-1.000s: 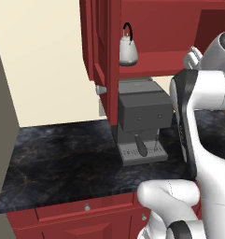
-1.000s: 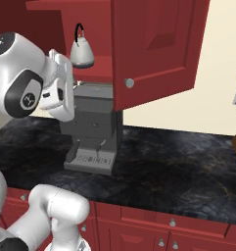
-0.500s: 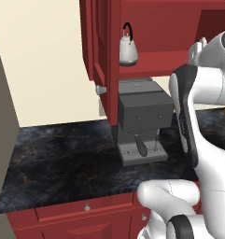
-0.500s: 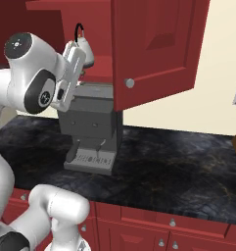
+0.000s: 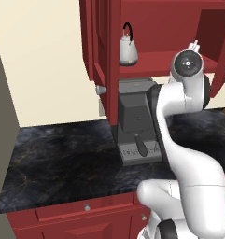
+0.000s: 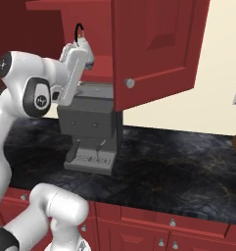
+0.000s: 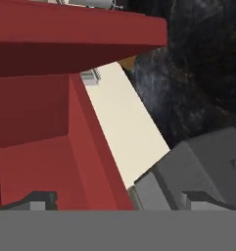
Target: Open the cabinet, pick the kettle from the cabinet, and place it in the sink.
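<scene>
The kettle (image 5: 128, 50) stands on the open cabinet (image 5: 104, 42) shelf above the coffee machine (image 5: 137, 122); in the right base view the raised forearm hides most of it. The gripper (image 7: 117, 200), fingertips barely visible, spreads wide, holding nothing, beside the shelf.

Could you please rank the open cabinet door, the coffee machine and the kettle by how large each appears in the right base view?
1. cabinet door, though it swings nearer the camera
2. coffee machine
3. kettle, partly hidden behind the arm
</scene>
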Available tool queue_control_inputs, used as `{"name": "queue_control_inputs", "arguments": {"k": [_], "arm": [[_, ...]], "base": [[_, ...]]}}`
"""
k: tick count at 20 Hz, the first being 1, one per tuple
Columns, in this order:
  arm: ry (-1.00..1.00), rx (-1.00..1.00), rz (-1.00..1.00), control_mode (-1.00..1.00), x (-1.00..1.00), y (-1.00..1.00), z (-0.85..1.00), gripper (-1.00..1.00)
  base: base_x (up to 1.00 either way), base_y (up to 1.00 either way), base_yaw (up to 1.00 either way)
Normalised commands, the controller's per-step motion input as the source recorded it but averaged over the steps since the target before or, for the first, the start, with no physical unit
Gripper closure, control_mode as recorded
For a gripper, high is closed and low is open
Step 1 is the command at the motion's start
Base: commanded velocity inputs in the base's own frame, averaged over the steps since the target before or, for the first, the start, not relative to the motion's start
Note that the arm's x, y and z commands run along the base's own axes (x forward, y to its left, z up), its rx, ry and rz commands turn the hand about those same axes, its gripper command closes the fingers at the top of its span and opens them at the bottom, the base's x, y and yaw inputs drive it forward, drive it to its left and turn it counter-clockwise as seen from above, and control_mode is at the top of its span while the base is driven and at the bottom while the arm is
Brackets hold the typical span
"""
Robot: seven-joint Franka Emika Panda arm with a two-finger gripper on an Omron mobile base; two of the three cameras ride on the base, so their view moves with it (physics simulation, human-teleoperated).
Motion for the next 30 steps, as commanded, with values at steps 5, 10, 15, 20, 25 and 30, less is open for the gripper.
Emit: {"name": "queue_control_inputs", "arguments": {"k": [5,10,15,20,25,30], "arm": [[-0.04,-0.02,-0.28,-1.00,0.31,-0.07,0.01,-1.00],[-0.01,0.00,-0.17,-1.00,0.23,-0.17,0.15,-1.00],[0.00,0.00,-0.13,-1.00,0.10,-0.13,0.01,-1.00],[0.00,0.01,-0.06,-1.00,0.03,-0.18,-0.11,-1.00],[0.00,0.00,-0.10,-1.00,0.00,-0.25,-0.11,-1.00],[0.00,0.00,-0.13,-1.00,0.00,-0.29,-0.08,-1.00]], "base": [[0.00,0.00,0.00],[0.00,0.00,0.00],[0.00,0.00,0.00],[0.00,0.00,0.00],[0.00,0.00,0.00],[0.00,0.00,0.00]]}}
